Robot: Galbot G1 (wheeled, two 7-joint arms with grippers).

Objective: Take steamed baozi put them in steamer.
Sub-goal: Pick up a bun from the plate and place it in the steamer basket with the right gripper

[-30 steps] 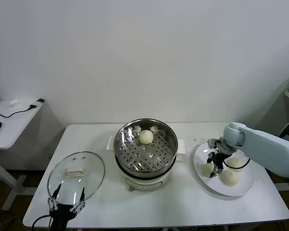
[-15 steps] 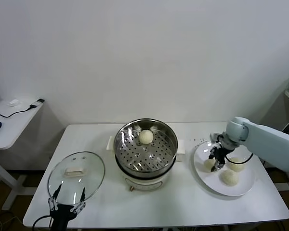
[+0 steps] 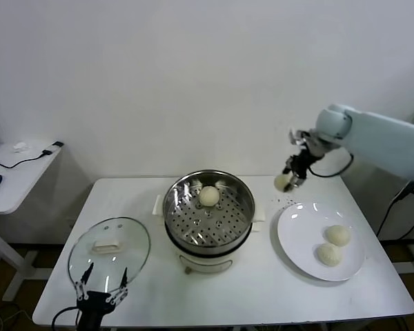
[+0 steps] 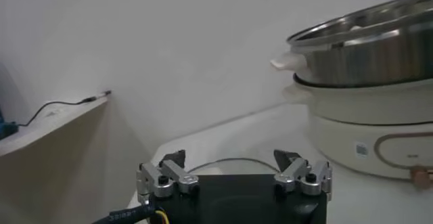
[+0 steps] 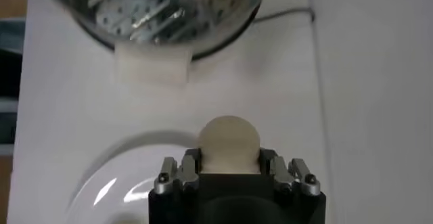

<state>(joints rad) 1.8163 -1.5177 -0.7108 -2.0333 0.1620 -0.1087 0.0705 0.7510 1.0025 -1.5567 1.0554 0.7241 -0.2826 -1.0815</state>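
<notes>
Head view, held bun: a small round cream-white steamed baozi [image 3: 283, 182] is pinched between the fingers of the right gripper [image 3: 290, 177] and is lifted in the air, between the steamer and the plate, above the table. In the right wrist view the same bun [image 5: 229, 143] is seen pressed between the two jaws of the right gripper [image 5: 230, 166].
Bun in steamer: one cream-white baozi [image 3: 209, 196] is lying on the perforated floor of the large round shiny steel steamer [image 3: 208, 209], near its back wall.
Buns on plate: two cream-white baozi [image 3: 337, 235] [image 3: 328, 254] are resting on the flat round white plate [image 3: 297, 233], close to each other, on its right part.
Steamer: it is placed on a white electric cooker base [image 3: 208, 258] in the middle of the white table [image 3: 262, 289].
Left gripper: the left gripper [image 3: 102, 289] is kept low at the front edge of the table, just beside the round glass lid with white handle [image 3: 110, 249]; its fingers are spread and nothing is held.
</notes>
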